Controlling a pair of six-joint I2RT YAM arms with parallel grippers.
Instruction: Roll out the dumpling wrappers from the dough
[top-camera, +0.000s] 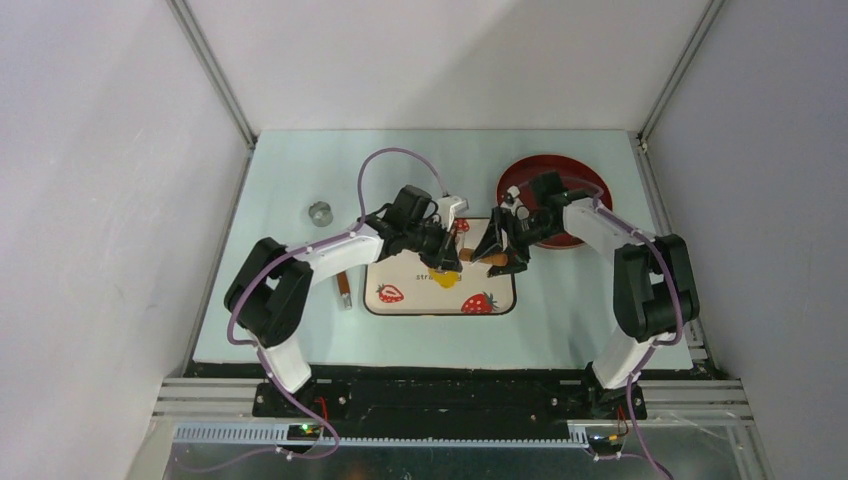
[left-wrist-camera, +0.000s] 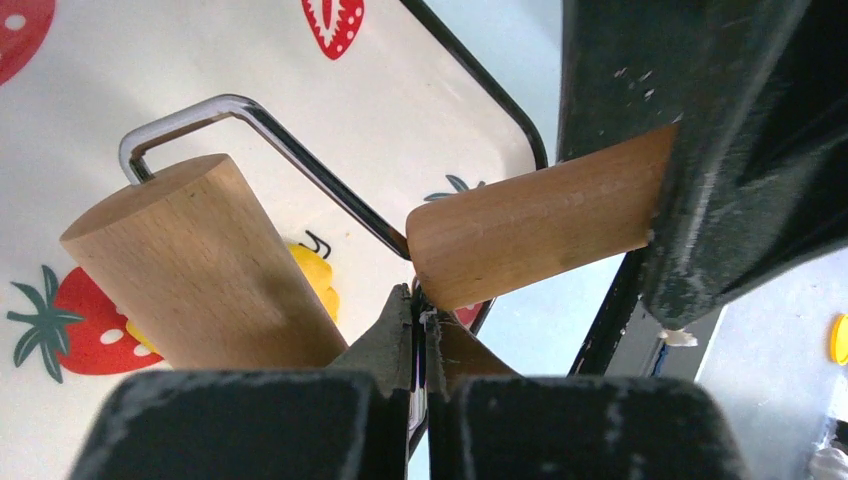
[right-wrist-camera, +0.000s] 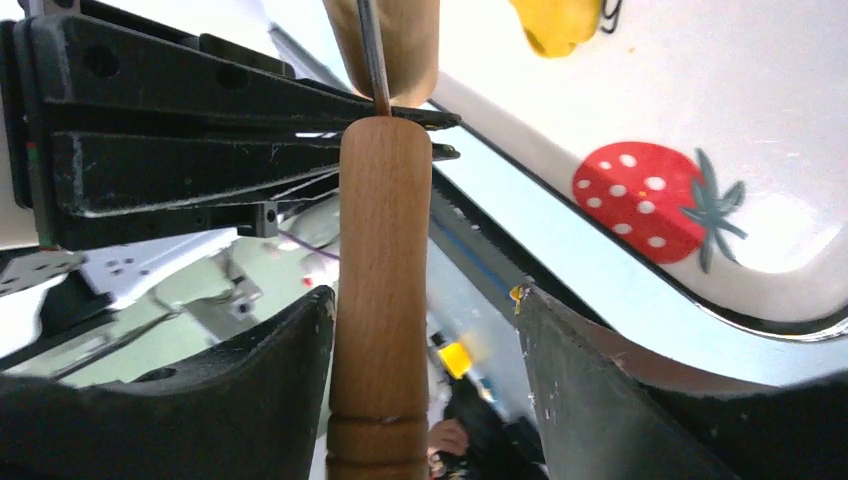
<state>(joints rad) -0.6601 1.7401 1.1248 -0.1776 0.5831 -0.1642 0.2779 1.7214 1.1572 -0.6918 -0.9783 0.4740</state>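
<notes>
Yellow dough (top-camera: 447, 279) on tray (top-camera: 408, 274), partly hidden by roller (left-wrist-camera: 200, 270), just ahead of left gripper (left-wrist-camera: 415, 310), pinched tight on wire frame (left-wrist-camera: 300, 160). Right gripper (right-wrist-camera: 420, 300) wide about handle (right-wrist-camera: 380, 250), touching one finger, clear of the other. Tray lettering partly readable: "stra…". Seen from top only: red plate (top-camera: 560, 168), metal ring (top-camera: 319, 212).

A robotics lab test cell: plain white panel walls (top-camera: 100, 150) on bare aluminium frame rails (top-camera: 213, 70) box in a pale worktop (top-camera: 300, 180). A cabled left arm (top-camera: 330, 255) and right arm (top-camera: 610, 230) are bolted to a metal base (top-camera: 450, 400) at its near edge.
</notes>
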